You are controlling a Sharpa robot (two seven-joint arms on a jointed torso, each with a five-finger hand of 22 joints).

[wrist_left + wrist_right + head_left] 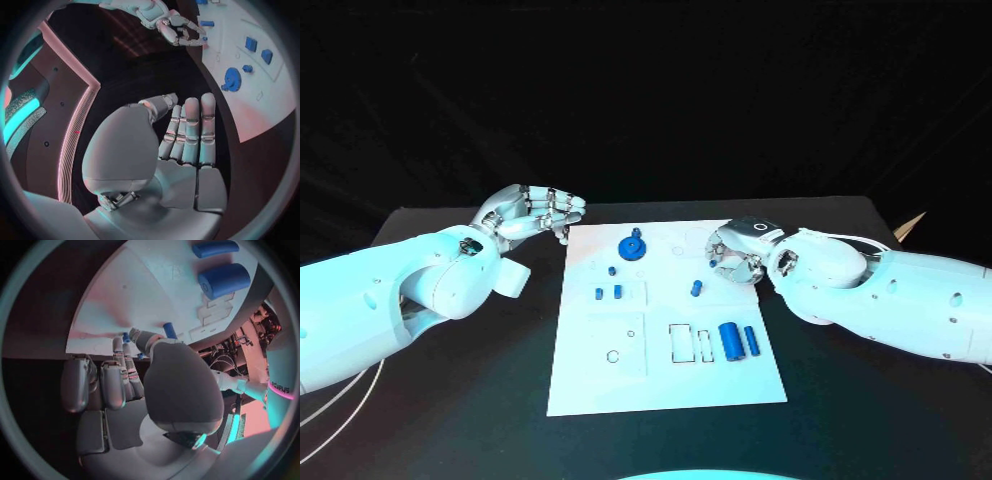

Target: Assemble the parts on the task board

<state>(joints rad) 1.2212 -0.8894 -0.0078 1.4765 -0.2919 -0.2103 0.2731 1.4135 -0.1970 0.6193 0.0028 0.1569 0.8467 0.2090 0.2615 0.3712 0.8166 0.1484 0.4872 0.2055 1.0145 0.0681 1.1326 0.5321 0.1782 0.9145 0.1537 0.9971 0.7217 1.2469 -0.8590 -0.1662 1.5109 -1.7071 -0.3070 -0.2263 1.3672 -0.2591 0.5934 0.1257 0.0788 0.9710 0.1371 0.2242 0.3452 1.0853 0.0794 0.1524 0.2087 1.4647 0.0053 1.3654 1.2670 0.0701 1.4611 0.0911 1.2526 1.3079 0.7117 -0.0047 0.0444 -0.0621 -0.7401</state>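
Beside task board [596,380] edges — left hand [531,213], right hand [737,247].

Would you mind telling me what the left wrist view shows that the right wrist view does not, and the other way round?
Left wrist view alone: the left hand from behind, its fingers straight and close together with nothing in them, over the black table beside the board; a round blue gear-like part; the right hand seen from across the board.

Right wrist view alone: the right hand from behind, over the board's edge, and two blue cylinders, one thick and one thin, lying on the board.

Both: the white task board and small blue parts on it.
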